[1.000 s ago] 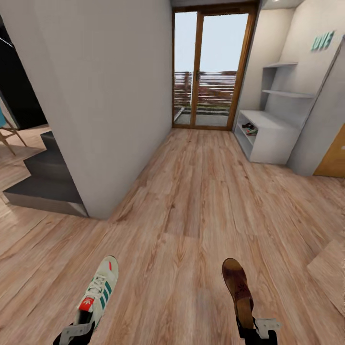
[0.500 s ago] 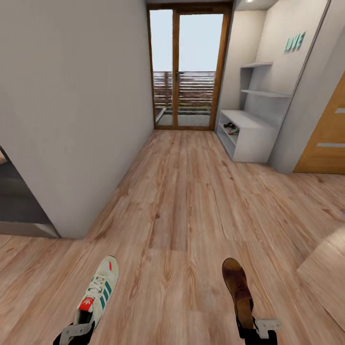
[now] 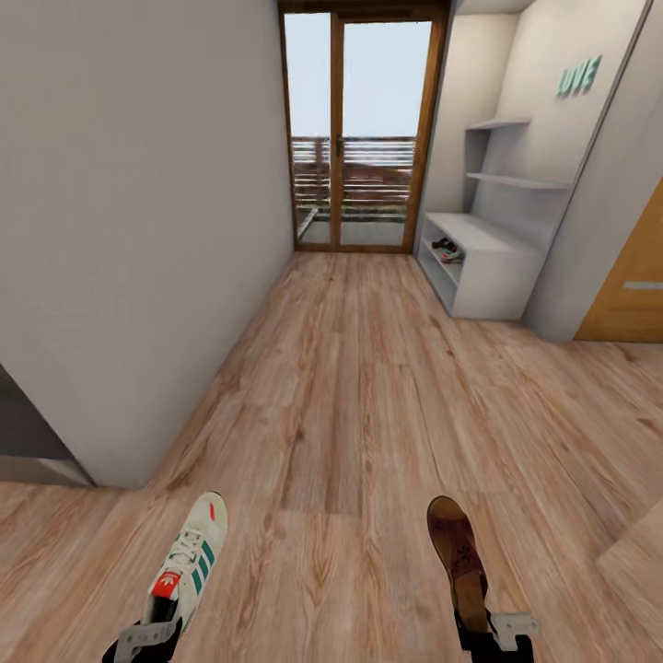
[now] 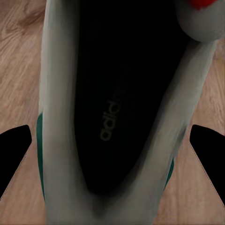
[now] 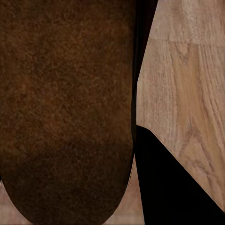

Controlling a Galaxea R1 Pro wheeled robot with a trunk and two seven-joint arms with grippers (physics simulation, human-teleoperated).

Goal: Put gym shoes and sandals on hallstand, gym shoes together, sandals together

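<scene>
In the head view my left gripper point(image 3: 147, 637) is shut on the heel of a white gym shoe point(image 3: 191, 557) with green stripes and a red tongue, toe pointing forward. My right gripper point(image 3: 490, 635) is shut on the heel end of a dark-brown sandal point(image 3: 457, 548). Both hang above the corridor floor point(image 3: 368, 387). The left wrist view shows the gym shoe point(image 4: 112, 117) from above, with black fingers point(image 4: 14, 152) on either side. The sandal point(image 5: 65, 108) sits against a black finger point(image 5: 168, 187) in the right wrist view. The light-grey hallstand point(image 3: 493, 272) stands far ahead on the right. Two small shoes point(image 3: 448, 250) lie in its low open shelf.
A grey wall point(image 3: 138, 230) runs close along the left. A wood-framed glass door point(image 3: 359, 129) closes the corridor's far end. An orange-brown door point(image 3: 635, 285) stands right of the hallstand. A pale wooden panel edge point(image 3: 635, 562) juts in at the lower right.
The whole view has swung and advanced along the corridor: the left wall now hides most of the dark step, and the hallstand looks slightly nearer. Both grippers keep their hold and place in the picture.
</scene>
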